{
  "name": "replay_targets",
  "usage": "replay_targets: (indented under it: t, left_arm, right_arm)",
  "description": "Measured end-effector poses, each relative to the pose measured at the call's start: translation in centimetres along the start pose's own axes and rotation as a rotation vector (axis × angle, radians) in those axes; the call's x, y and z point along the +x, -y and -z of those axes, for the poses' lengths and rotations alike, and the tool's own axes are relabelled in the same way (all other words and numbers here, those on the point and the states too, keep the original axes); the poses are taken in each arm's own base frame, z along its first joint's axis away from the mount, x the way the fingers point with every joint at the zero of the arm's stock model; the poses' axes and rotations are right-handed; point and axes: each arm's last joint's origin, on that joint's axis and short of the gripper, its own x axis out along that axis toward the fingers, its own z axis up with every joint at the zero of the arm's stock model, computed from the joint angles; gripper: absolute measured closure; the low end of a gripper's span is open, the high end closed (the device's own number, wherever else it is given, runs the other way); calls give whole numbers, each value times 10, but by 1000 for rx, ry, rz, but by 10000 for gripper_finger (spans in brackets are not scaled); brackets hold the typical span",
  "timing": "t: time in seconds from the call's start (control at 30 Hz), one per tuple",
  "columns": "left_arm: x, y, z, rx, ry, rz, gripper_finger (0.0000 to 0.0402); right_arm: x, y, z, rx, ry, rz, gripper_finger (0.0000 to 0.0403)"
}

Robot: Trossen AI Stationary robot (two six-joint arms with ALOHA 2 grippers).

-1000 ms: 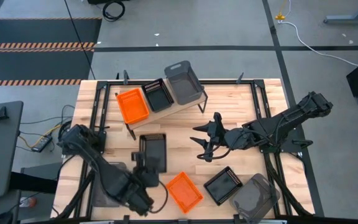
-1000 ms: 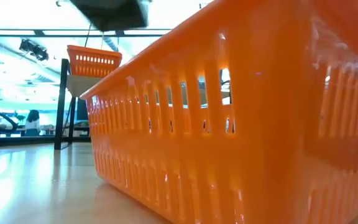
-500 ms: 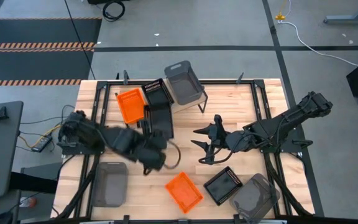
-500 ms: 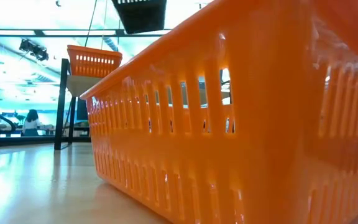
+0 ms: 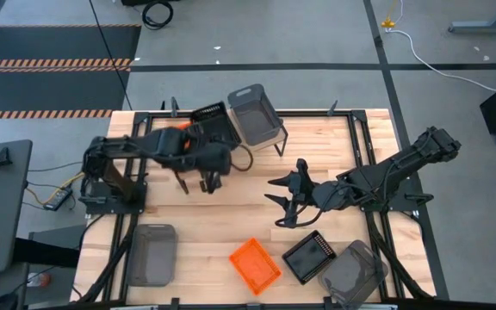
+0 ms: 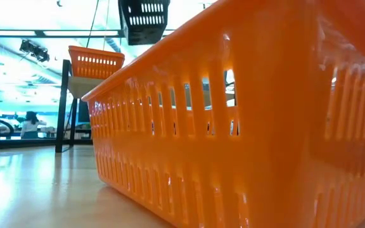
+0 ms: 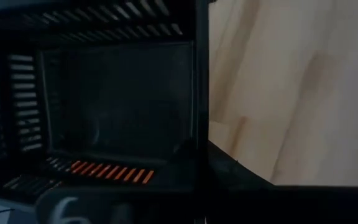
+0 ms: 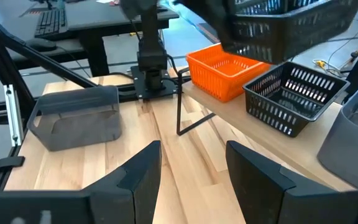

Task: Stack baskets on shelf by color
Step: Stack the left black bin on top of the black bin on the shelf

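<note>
While the left end effector point(image 5: 198, 148) gripped a black mesh basket point(image 8: 278, 22) above the shelf point(image 8: 247, 127), another black basket point(image 8: 294, 98) sat there beside an orange basket point(image 8: 225, 71). The right end effector point(image 8: 188, 165) hovered mid-worktop point(image 5: 248, 220), fingers spread.

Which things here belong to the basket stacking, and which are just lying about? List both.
Job: shelf; left gripper holding a black basket above it; orange basket, second black basket and grey basket on the table.
Lying about: floor cable; right gripper, open, idle mid-table.
</note>
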Motion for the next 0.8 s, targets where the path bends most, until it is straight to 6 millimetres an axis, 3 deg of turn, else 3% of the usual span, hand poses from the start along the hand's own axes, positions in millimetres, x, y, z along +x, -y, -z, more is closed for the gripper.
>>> replay_targets:
  t: [0.23, 0.47, 0.8]
  left_arm:
    - [28, -28, -2, -25, -88, -13, 394]
    - [62, -39, -4, -35, -123, 24, 394]
    - [76, -50, -4, -68, -148, 66, 393]
  right_arm:
    - [0, 0, 1, 0, -5, 1, 216]
    - [0, 1, 3, 4, -24, 6, 216]
    - [0, 1, 4, -5, -37, 10, 216]
